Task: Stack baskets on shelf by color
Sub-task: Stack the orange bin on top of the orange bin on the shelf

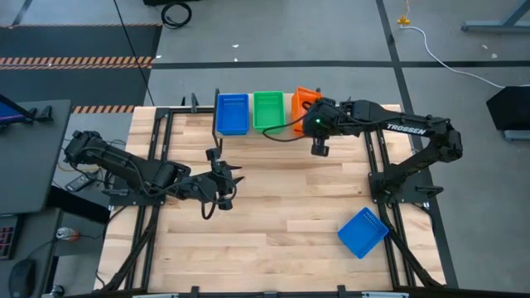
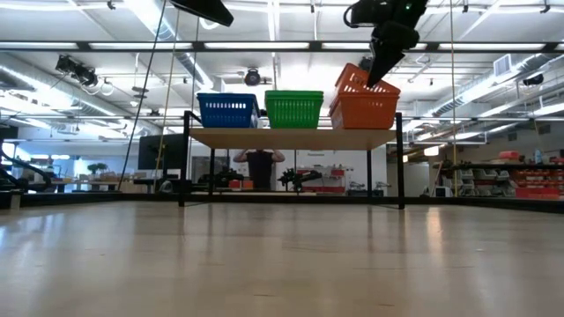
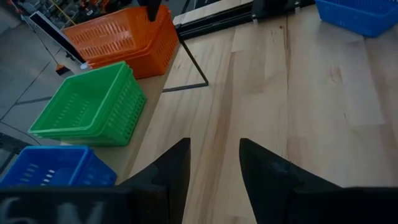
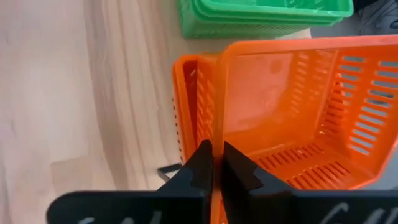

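Observation:
On the shelf (image 2: pixel 291 137) at the far edge stand a blue stack (image 1: pixel 232 113), a green stack (image 1: pixel 267 110) and an orange stack (image 1: pixel 303 103). My right gripper (image 1: pixel 310 110) is above the orange stack, shut on the tilted top orange basket (image 2: pixel 363 88). It also shows in the right wrist view (image 4: pixel 292 106). My left gripper (image 1: pixel 228 185) hovers open and empty over the table's middle left. Its fingers (image 3: pixel 171 171) stand apart. One blue basket (image 1: pixel 363 233) lies on the tabletop at the near right. My right gripper pinches the top orange basket's wall at its rim (image 4: pixel 219 134), one finger inside the basket and one outside. The fingers lie along the wall, slanting down from the table's right. The basket is tilted, one end raised, over the orange basket below (image 4: pixel 189 99).
The black frame rails (image 1: pixel 377 165) run along both sides of the tabletop. A person (image 2: pixel 261 167) stands in the room beyond the shelf. Bare wood (image 1: pixel 290 199) lies between my two grippers.

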### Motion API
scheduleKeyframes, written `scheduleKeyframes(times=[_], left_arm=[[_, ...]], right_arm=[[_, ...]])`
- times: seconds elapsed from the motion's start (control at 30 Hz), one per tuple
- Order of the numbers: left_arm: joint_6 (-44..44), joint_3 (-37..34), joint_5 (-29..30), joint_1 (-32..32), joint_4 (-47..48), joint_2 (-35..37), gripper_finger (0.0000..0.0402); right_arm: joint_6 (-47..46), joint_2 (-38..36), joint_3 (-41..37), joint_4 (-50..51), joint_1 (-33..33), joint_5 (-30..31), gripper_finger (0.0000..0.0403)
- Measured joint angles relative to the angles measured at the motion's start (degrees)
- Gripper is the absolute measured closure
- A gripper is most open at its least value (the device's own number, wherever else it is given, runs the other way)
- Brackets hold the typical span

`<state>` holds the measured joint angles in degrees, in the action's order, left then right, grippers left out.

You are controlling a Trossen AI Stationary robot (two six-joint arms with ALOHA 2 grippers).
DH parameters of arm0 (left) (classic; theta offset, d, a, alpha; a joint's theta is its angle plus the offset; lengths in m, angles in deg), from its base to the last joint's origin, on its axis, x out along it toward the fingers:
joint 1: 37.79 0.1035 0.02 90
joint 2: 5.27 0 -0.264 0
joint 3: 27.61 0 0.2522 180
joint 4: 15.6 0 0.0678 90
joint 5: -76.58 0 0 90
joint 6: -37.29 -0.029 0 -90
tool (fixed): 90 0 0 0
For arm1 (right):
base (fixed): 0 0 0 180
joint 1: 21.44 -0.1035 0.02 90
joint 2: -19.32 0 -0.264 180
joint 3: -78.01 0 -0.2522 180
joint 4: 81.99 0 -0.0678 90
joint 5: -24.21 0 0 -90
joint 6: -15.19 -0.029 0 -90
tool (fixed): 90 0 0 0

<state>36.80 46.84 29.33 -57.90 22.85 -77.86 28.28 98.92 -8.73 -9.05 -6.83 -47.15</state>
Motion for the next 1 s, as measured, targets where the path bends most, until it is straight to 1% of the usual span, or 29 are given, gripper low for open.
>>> scheduleKeyframes(times=[0.1, 0.37, 0.5, 0.63, 0.87, 1.0], left_arm=[[-0.1, 0.0, 0.0, 0.0, 0.0, 0.0, 0.0257], [-0.3, 0.0, 0.0, 0.1, -0.5, 0.0, 0.0259], [-0.8, 0.0, 0.0, 0.1, -0.8, 0.0, 0.0259], [-0.5, 0.0, -0.2, 0.1, -1.4, 0.0, 0.0259], [-0.3, 0.0, -0.6, 0.1, -1.8, 0.0, 0.026], [-0.3, 0.0, -0.6, 0.1, -1.7, 0.0, 0.026]], right_arm=[[1.1, 0.1, 0.8, 1.4, 0.0, 1.4, 0.0386], [1.4, 0.0, 8.7, 6.2, 0.0, 1.4, 0.0385], [0.6, 0.2, 8.9, 9.0, 0.0, 0.7, 0.0384], [-0.6, 2.9, 8.7, 11.4, 0.1, 0.8, 0.0384], [0.6, 8.6, 8.7, 11.6, 0.2, 2.0, 0.0363], [1.1, 9.9, 8.7, 10.0, 0.3, 3.4, 0.035]])
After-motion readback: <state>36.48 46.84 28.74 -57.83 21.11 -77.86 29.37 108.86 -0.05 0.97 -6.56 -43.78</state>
